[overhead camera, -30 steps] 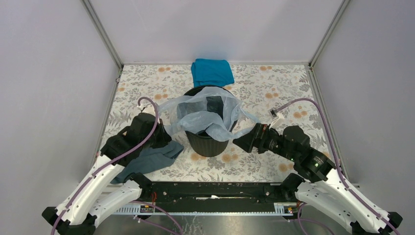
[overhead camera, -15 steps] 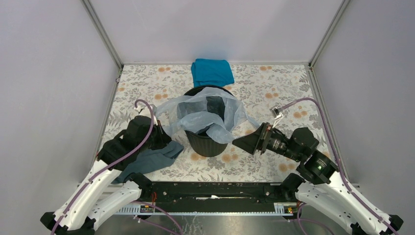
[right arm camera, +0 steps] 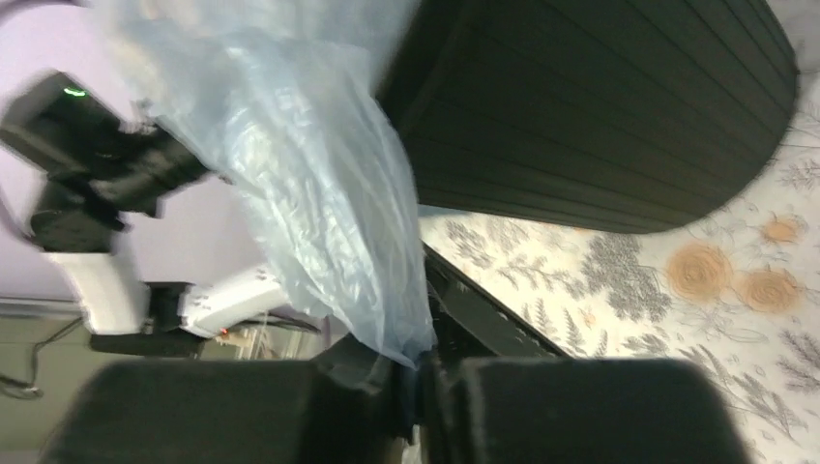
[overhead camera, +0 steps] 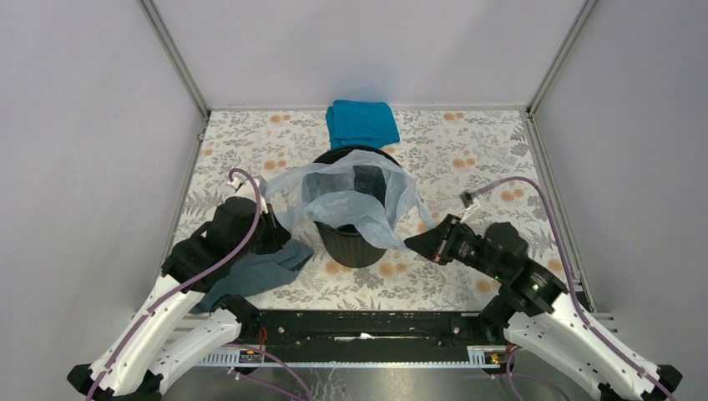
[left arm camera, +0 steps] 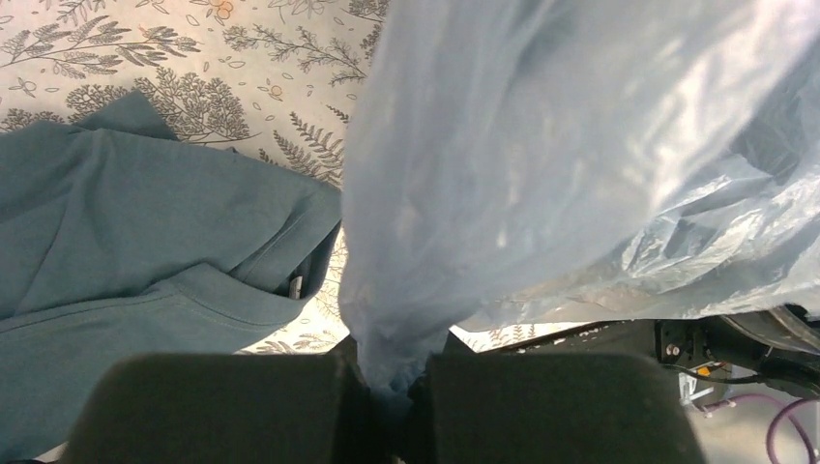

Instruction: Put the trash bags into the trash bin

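The black round trash bin (overhead camera: 355, 242) stands upright at the middle of the table. A filmy pale blue trash bag (overhead camera: 342, 205) is draped over its mouth, spread out to both sides. My left gripper (overhead camera: 271, 225) is left of the bin, shut on the bag's left edge (left arm camera: 454, 164). My right gripper (overhead camera: 415, 244) is right of the bin, shut on the bag's right corner (right arm camera: 329, 222); the bin's ribbed wall (right arm camera: 600, 116) fills the upper right of that view.
A dark slate-grey cloth (overhead camera: 250, 276) lies on the floral tabletop under my left arm, also seen as the grey cloth (left arm camera: 126, 251). A folded teal cloth (overhead camera: 361, 123) sits behind the bin by the back wall. White walls enclose the table on three sides.
My right gripper was open beside the bin; it has stayed about where it was and shut on the bag's right corner. The left gripper still pinches the bag and has shifted slightly.
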You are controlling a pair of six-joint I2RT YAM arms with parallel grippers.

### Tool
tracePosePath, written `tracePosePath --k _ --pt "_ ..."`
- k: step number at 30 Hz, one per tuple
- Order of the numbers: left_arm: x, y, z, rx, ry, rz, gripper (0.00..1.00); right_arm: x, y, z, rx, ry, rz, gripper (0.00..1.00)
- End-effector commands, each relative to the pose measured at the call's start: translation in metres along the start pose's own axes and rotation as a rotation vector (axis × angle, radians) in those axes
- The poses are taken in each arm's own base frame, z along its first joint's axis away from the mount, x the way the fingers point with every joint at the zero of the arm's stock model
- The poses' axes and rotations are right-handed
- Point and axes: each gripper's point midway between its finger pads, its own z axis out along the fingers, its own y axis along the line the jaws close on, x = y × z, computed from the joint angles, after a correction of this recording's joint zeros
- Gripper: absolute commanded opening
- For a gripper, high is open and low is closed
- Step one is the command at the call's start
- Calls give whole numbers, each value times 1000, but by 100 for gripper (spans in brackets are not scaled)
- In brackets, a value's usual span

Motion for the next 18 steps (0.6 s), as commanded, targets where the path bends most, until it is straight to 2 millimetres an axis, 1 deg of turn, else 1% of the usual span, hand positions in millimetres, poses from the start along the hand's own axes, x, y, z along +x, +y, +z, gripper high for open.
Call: tracePosePath --k 1,3,4,5,6,7,9,11,12,14,15,16,17,18 --pt "-20 9 -8 -59 -82 41 0 23 -28 8 93 158 -175 0" --pt "-21 24 -6 -148 -77 45 0 14 -75 -3 350 128 -220 0" --pt "-21 27 -4 -181 -60 50 0 1 -103 -13 513 58 -224 0" --pt "-21 31 -1 -216 -48 50 0 -11 -123 -25 645 -5 -226 0" --pt "-22 35 2 -246 -41 46 0 -20 -134 -32 722 -52 -239 0" --pt "-23 36 4 -261 -39 47 0 -25 -137 -32 742 -72 -257 0" --pt "-25 33 10 -254 -34 57 0 -30 -133 -21 709 -82 -286 8" --pt "-26 28 15 -237 -23 69 0 -29 -123 -6 632 -51 -344 21" --pt "-29 22 17 -214 -20 81 0 -31 -116 -2 608 -34 -375 27" --pt "-37 6 15 -146 -30 104 0 -34 -99 -1 556 14 -456 40" --pt "-41 1 13 -118 -40 114 0 -40 -87 -4 529 15 -491 48" --pt "-45 -3 10 -99 -56 121 0 -43 -79 -8 508 18 -523 57" --pt "-48 -5 8 -85 -72 128 8 -44 -70 -13 476 27 -554 70" --pt "-49 -6 5 -76 -82 131 17 -44 -59 -17 430 29 -584 78"
